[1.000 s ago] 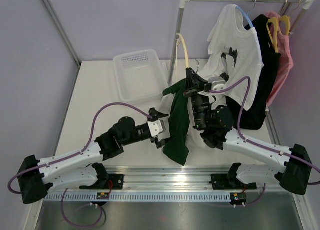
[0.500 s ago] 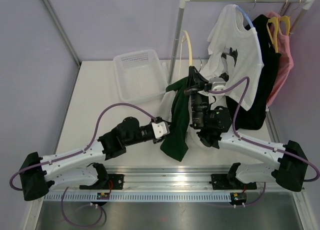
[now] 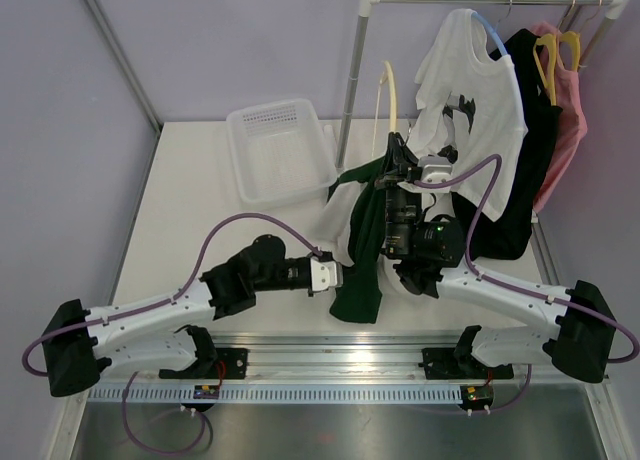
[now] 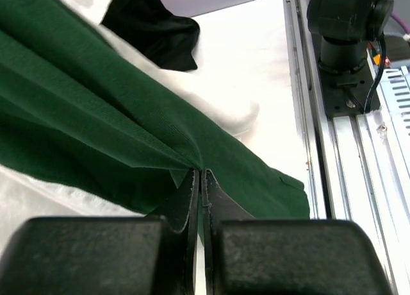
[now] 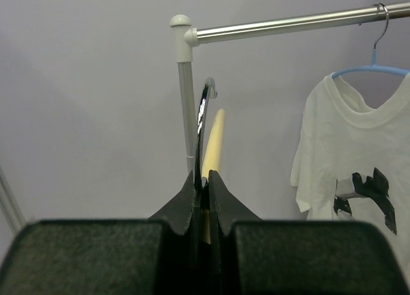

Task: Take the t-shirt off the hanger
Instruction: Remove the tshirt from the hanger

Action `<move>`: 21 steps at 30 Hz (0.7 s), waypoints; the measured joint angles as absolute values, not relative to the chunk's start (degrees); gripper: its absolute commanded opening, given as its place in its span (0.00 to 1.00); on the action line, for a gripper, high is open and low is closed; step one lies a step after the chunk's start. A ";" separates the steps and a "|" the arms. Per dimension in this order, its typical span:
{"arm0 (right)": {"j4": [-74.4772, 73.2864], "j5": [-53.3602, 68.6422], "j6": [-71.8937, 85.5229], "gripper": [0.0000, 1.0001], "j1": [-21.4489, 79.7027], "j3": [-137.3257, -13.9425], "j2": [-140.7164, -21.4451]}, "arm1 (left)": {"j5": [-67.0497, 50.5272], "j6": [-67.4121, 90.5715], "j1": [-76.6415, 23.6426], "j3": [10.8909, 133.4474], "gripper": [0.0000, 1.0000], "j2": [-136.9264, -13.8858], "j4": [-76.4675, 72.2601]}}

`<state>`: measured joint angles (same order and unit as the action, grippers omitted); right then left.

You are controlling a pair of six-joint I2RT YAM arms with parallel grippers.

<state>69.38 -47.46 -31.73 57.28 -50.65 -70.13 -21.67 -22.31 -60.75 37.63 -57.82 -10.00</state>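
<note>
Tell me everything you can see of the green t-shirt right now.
The green t-shirt is dark, soft knit cloth. It hangs in long folds from a cream hanger, which the right gripper holds up by its metal hook. One sleeve sticks out to the left. The left gripper has its jaws shut on a pinched fold near the hem.

two arms (image 3: 150, 315) (image 3: 510, 290), one basket (image 3: 280, 155), one green t-shirt (image 3: 362, 270), three hung garments (image 3: 470, 100) (image 3: 535, 140) (image 3: 570, 130).

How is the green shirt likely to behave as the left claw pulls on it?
Probably floppy: the green shirt bunches into folds where the left claw pinches it. Likely light, hanging limp off the hanger. It may stretch or drag rather than slide off cleanly.
</note>
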 measured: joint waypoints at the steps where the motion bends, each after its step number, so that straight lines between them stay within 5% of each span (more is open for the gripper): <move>1: 69.36 -47.72 -32.53 0.00 57.34 -50.65 -70.04 | -21.65 -22.76 -61.06 37.85 0.00 -58.41 -10.00; 21: 64.53 -54.94 -43.94 0.00 57.34 -61.39 -68.23 | -21.30 -31.75 -68.86 38.52 0.00 -64.58 -2.83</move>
